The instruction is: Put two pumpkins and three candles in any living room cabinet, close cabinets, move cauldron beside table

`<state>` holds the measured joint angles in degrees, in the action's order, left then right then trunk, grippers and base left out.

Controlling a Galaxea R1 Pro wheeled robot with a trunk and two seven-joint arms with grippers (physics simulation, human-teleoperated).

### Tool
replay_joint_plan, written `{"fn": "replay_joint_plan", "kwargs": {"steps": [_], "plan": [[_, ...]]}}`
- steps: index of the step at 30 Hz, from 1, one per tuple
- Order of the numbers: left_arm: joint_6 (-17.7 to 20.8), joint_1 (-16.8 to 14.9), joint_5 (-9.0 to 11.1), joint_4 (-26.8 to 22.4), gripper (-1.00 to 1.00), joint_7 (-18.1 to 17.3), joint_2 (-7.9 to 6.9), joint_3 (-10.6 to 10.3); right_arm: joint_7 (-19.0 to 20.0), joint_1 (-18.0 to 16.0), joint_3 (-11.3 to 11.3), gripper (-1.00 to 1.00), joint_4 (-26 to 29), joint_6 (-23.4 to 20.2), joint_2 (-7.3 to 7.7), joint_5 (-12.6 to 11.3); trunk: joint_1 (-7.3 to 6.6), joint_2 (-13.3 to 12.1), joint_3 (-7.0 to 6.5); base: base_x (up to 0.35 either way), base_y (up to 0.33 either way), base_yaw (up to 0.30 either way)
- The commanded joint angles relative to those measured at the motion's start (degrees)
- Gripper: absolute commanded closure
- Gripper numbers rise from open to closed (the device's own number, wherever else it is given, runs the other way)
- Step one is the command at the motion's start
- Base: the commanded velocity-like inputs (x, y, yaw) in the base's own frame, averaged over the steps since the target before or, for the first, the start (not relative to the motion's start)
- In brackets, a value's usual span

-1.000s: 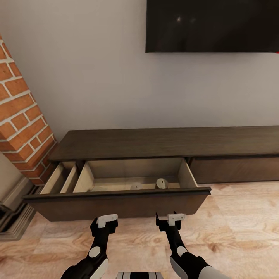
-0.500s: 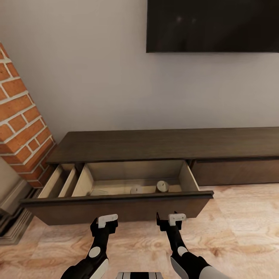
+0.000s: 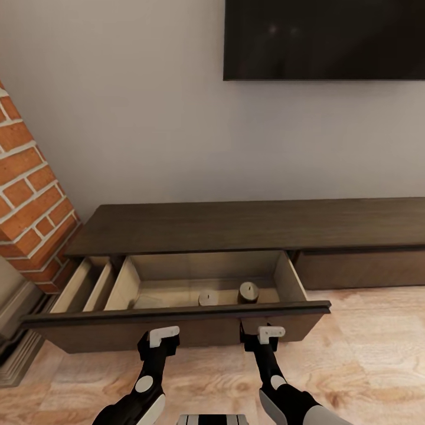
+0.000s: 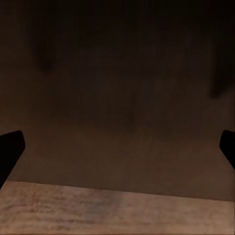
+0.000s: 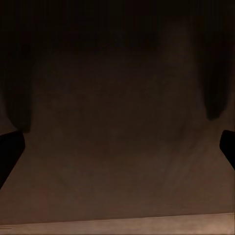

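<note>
**Open drawer, two candles inside**

Cabinet [image 3: 254, 221]: long, low, dark-brown wood, standing against the pale wall under a black TV [image 3: 324, 38]. Flat top, handleless fronts. Its left drawer [image 3: 177, 327] is pulled out over the wood floor [image 3: 366, 354]; interior pale beige, with a divider near its left end making a narrow side compartment. The drawer section to the right sits flush.

Candles: two short tan stubs in the wide compartment, near the drawer's front edge, right of centre. One candle [image 3: 248, 292] stands upright, dark mark on top. The paler candle [image 3: 208, 298] sits just left of it, partly hidden behind the front panel; apart, not touching.

Left gripper [image 3: 158, 348] and right gripper [image 3: 260, 344] are both at the drawer front, side by side. In the wrist views the finger tips [image 4: 10, 147] [image 5: 10, 147] sit wide apart, jaws spread, nothing between them, facing dark wood close up.

Brick column [image 3: 32, 195] at the cabinet's left end.
</note>
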<state>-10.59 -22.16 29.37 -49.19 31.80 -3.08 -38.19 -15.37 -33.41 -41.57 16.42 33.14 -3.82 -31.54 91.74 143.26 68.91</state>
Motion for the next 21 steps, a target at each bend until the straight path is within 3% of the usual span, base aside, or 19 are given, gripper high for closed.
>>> {"fn": "replay_joint_plan", "kwargs": {"steps": [1,12,21], "plan": [[-0.40,-0.08,0.60,-0.03,-1.00,0.37,-0.08,-0.39,-0.50,-0.08,-0.36,-1.00,0.01,0.29,-0.02,-0.10,0.00,0.02,0.04,0.167,0.000,0.000],[-0.40,-0.08,0.60,-0.03,-1.00,0.37,-0.08,-0.39,-0.54,-0.08,-0.36,-1.00,0.08,0.44,-0.14,-0.10,0.00,0.02,0.04,0.039,0.000,0.000],[-0.40,-0.08,0.60,-0.03,-1.00,0.37,-0.08,-0.47,-0.54,-0.08,-0.36,-1.00,0.07,0.44,-0.13,-0.10,0.00,0.02,0.04,0.232,0.000,0.000]]}}
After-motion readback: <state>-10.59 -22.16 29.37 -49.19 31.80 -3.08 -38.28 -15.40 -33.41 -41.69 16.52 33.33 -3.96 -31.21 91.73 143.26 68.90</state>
